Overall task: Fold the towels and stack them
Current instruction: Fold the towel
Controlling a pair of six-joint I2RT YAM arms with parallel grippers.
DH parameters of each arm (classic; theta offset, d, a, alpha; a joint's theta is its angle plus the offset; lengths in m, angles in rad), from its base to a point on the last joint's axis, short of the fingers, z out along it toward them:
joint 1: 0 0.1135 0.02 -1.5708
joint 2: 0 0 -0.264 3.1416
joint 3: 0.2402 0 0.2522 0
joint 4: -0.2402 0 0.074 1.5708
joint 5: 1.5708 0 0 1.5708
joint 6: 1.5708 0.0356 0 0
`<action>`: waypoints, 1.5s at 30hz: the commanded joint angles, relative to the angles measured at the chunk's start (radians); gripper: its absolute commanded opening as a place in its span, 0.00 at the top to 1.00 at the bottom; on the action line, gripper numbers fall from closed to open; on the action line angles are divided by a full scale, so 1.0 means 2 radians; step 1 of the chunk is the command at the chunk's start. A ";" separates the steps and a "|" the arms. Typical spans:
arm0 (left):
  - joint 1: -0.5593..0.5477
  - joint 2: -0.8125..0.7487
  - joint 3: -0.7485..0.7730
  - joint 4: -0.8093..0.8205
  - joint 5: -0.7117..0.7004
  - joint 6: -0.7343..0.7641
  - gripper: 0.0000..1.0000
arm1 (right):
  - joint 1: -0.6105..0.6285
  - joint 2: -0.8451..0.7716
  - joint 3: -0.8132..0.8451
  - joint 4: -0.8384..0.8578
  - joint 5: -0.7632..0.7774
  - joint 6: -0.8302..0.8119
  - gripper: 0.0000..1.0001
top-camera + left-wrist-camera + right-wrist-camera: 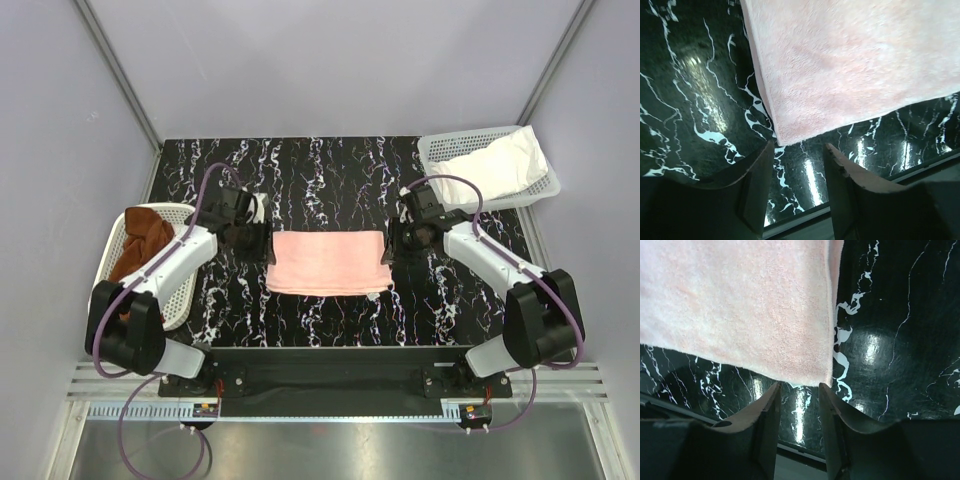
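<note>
Both left fingers (756, 190) and right fingers (767, 430) parted, empty, pink towel (850, 65) cropped, brown towel (143, 238) partly hidden

A folded towel (328, 262) lies in the middle of the tabletop (330, 170). The left end effector (800, 147) is just beside its left edge, and the right end effector (799, 387) just beside its right edge. Farther left of it, a near basket (188, 292) holds a second towel (145, 240). Behind it to the right, a far basket (438, 150) holds a third towel (500, 165).

light: even, ovhd | glare: wrist cams, glossy table (695, 65) | jaws: dark, blurry
</note>
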 commanded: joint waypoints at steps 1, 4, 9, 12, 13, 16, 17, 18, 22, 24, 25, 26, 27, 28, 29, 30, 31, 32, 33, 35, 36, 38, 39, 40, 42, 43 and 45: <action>-0.002 0.017 -0.030 0.038 -0.017 -0.041 0.51 | 0.004 0.010 -0.003 0.015 0.044 0.063 0.57; -0.002 0.020 -0.057 0.072 -0.005 -0.057 0.48 | 0.004 0.026 -0.021 0.035 0.035 0.078 0.55; -0.002 0.045 -0.073 0.105 0.009 -0.076 0.49 | 0.004 0.050 -0.046 0.076 0.029 0.107 0.54; -0.002 0.053 -0.072 0.100 -0.010 -0.073 0.50 | 0.004 0.056 -0.056 0.086 0.041 0.119 0.53; -0.002 0.052 -0.073 0.102 -0.017 -0.073 0.50 | 0.003 0.056 -0.063 0.094 0.041 0.122 0.53; -0.002 0.053 -0.075 0.104 -0.015 -0.074 0.52 | 0.004 0.052 -0.075 0.107 0.041 0.139 0.52; -0.002 0.054 -0.075 0.106 -0.014 -0.074 0.53 | 0.004 0.050 -0.078 0.117 0.038 0.148 0.52; -0.002 0.056 -0.075 0.105 -0.013 -0.075 0.54 | 0.004 0.048 -0.080 0.118 0.036 0.152 0.52; -0.002 0.057 -0.079 0.107 -0.007 -0.079 0.57 | 0.003 0.041 -0.096 0.124 0.034 0.172 0.50; -0.002 0.057 -0.083 0.107 -0.007 -0.080 0.56 | 0.003 0.038 -0.099 0.127 0.034 0.178 0.43; -0.002 0.057 -0.085 0.110 -0.008 -0.081 0.56 | 0.004 0.037 -0.100 0.124 0.037 0.179 0.43; -0.002 0.057 -0.087 0.110 -0.007 -0.082 0.56 | 0.004 0.038 -0.101 0.124 0.038 0.180 0.43; -0.002 0.058 -0.090 0.110 -0.007 -0.084 0.56 | 0.004 0.038 -0.102 0.124 0.037 0.180 0.44; -0.002 0.058 -0.093 0.113 -0.007 -0.084 0.56 | 0.004 0.037 -0.105 0.125 0.039 0.182 0.44; -0.002 0.058 -0.096 0.115 -0.007 -0.084 0.56 | 0.004 0.036 -0.106 0.127 0.039 0.185 0.44; -0.002 0.058 -0.100 0.116 -0.006 -0.084 0.56 | 0.004 0.034 -0.109 0.131 0.038 0.187 0.48; -0.002 0.059 -0.100 0.115 -0.008 -0.083 0.56 | 0.004 0.033 -0.114 0.137 0.038 0.189 0.50; -0.002 0.059 -0.100 0.115 -0.009 -0.083 0.57 | 0.004 0.031 -0.114 0.136 0.038 0.193 0.52; -0.002 0.058 -0.100 0.114 -0.008 -0.084 0.57 | 0.004 0.030 -0.115 0.135 0.038 0.193 0.55; -0.002 0.056 -0.099 0.112 -0.008 -0.085 0.60 | 0.004 0.028 -0.113 0.131 0.041 0.194 0.55; -0.002 0.056 -0.097 0.111 -0.008 -0.086 0.62 | 0.004 0.022 -0.112 0.128 0.043 0.194 0.55; -0.002 0.053 -0.093 0.107 -0.011 -0.086 0.65 | 0.004 0.014 -0.112 0.121 0.054 0.195 0.51; -0.002 0.051 -0.092 0.106 -0.011 -0.086 0.67 | 0.004 0.008 -0.113 0.118 0.057 0.195 0.50; -0.002 0.051 -0.092 0.104 -0.012 -0.086 0.68 | 0.004 0.004 -0.113 0.112 0.063 0.195 0.49; -0.002 0.049 -0.088 0.102 -0.012 -0.086 0.74 | 0.005 0.003 -0.112 0.109 0.067 0.193 0.50; -0.002 0.048 -0.087 0.100 -0.013 -0.086 0.77 | 0.004 0.003 -0.117 0.116 0.061 0.195 0.54; -0.002 0.048 -0.086 0.099 -0.013 -0.086 0.83 | 0.004 0.004 -0.125 0.127 0.050 0.201 0.58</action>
